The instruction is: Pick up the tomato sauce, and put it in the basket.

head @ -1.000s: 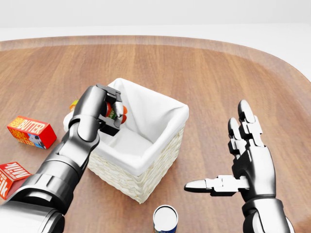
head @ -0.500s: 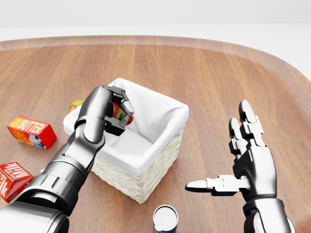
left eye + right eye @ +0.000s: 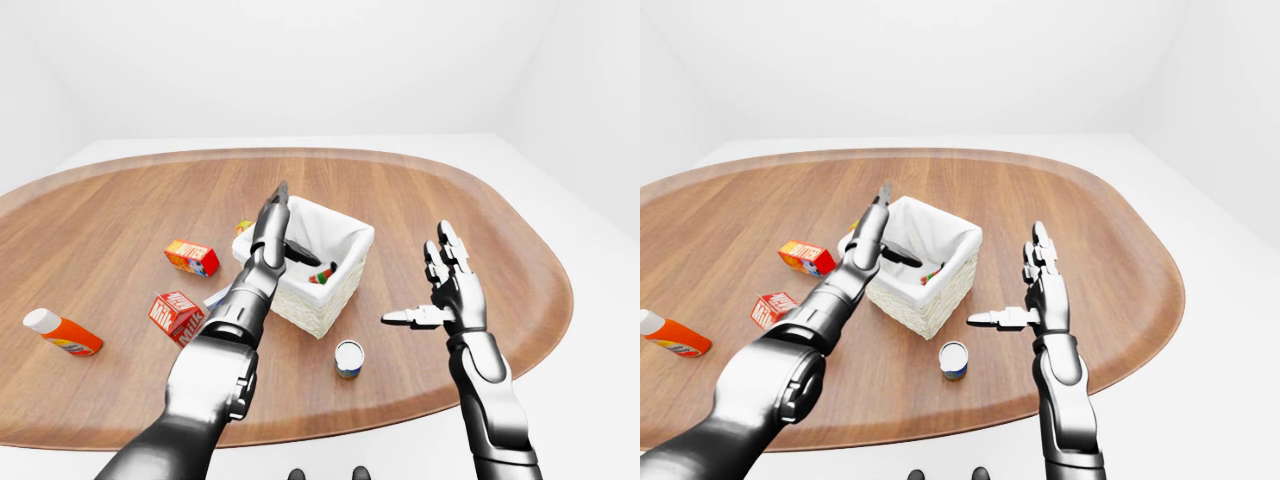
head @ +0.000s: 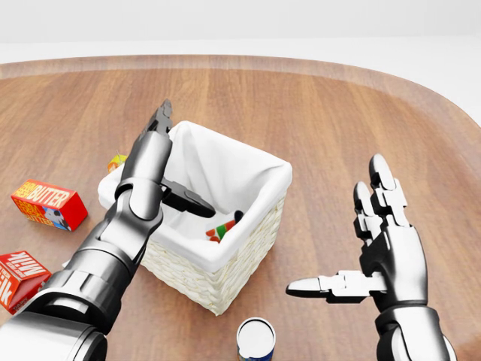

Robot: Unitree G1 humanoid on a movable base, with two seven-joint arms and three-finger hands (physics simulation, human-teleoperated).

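The sauce (image 4: 222, 228) lies inside the basket (image 4: 248, 248), down on the white liner near the wall toward the bottom right of the head view, tipped on its side. The drop looks done, so what remains, as I judge it, is getting the left hand (image 4: 167, 158) clear without disturbing anything. The clean way is to lift it straight up until the thumb is above the rim, then draw it back toward the view's left; a sideways pull from this height could catch the liner or nudge the light wicker basket across the bench (image 4: 323, 113).

The left hand is released: its fingers (image 4: 160, 120) point up and away over the basket's upper-left rim, and the thumb (image 4: 188, 199) sticks out to the right across the opening, above the liner. It holds nothing. The forearm slants up from the bottom left of the head view, crossing the basket's left wall.

The right hand (image 4: 376, 248) hovers well to the right of the basket, spread open and empty, fingers up, thumb pointing left.
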